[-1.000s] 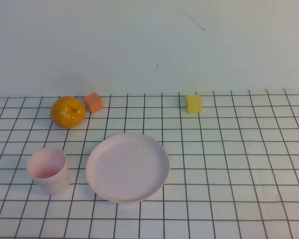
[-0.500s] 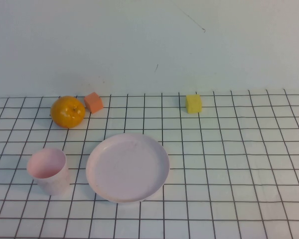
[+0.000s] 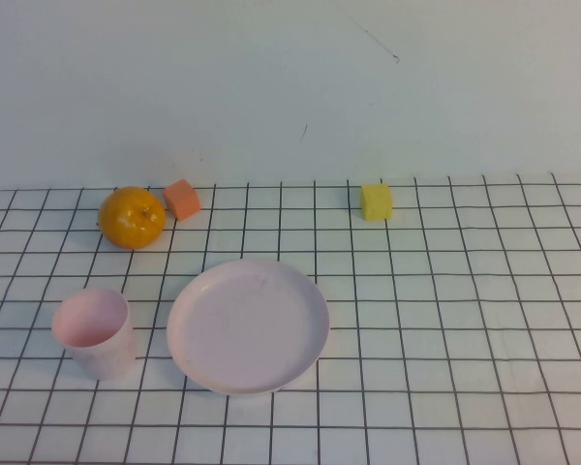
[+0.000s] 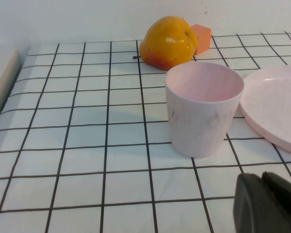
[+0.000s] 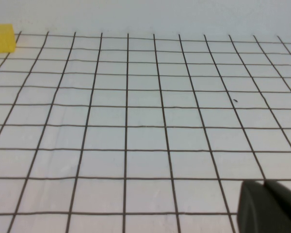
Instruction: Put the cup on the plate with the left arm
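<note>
The pale pink cup stands upright and empty at the front left of the gridded table, just left of the round pale pink plate. In the left wrist view the cup stands ahead of my left gripper, whose black fingers are pressed together and empty, with the plate's rim beside it. My right gripper is shut and empty over bare grid. Neither arm shows in the high view.
An orange fruit and a small orange block sit behind the cup; both show in the left wrist view, fruit and block. A yellow block sits at the back centre and in the right wrist view.
</note>
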Available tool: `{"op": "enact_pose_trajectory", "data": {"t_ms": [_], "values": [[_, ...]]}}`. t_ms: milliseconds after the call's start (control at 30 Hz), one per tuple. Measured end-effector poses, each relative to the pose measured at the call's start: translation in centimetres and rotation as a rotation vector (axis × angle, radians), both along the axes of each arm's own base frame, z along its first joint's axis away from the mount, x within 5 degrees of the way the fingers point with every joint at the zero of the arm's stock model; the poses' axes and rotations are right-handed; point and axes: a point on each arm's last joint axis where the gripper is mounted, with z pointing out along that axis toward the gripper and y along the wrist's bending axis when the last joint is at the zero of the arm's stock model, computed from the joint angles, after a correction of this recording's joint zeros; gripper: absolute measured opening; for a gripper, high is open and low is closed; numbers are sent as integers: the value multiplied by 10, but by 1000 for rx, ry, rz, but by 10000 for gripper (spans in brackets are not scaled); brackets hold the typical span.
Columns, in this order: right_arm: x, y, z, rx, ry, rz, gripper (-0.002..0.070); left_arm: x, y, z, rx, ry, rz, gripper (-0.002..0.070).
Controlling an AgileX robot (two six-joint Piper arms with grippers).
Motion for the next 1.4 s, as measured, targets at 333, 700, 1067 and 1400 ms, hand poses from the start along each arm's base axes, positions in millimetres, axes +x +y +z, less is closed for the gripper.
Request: {"op": "enact_pose_trajectory", "data": {"t_ms": [333, 700, 1067, 1400], "values": [[0, 0, 0, 0, 0, 0, -2, 0, 0, 2, -1, -17, 1, -2], [0, 0, 0, 0, 0, 0, -2, 4, 2, 25, -22, -297, 26, -2], [0, 0, 0, 0, 0, 0, -2, -4, 6, 65, -56, -743, 64, -2], [0, 0, 0, 0, 0, 0, -2, -7, 7, 70, -61, -810, 70, -2]]}}
